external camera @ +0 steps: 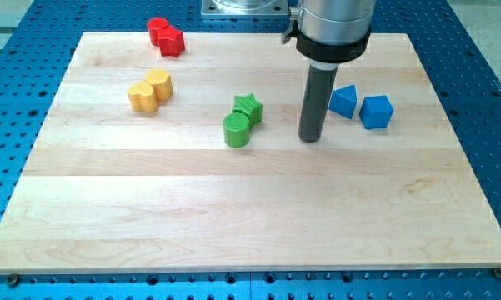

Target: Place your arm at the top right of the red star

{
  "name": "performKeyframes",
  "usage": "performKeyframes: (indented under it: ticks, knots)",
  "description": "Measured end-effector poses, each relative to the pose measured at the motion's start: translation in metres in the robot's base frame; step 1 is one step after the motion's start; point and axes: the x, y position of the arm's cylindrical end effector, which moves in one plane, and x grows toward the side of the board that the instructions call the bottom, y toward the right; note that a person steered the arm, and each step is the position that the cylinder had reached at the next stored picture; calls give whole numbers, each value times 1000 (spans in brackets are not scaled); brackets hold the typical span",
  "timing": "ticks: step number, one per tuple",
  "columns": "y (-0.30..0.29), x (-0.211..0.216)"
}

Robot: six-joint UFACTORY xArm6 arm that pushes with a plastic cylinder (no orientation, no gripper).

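The red star point(174, 42) lies near the board's top left corner and touches a second, rounder red block point(157, 28) on its left. My tip point(309, 138) rests on the board right of centre, far to the right of and below the red star. It sits between the green pair and the blue pair and touches neither.
A green star point(249, 107) touches a green cylinder point(237, 131) just left of my tip. Two blue blocks point(343, 102) point(376, 112) lie to its right. Two touching yellow blocks point(142, 97) point(159, 83) lie at the left. The wooden board point(250, 225) sits on a blue perforated table.
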Motion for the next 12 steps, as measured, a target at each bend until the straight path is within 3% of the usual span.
performKeyframes:
  ticks: [2,3,4,8,12]
  knots:
    - [1,9]
    - [-14,-29]
    - [-32,-107]
    - [-110,-241]
    - [-145,-240]
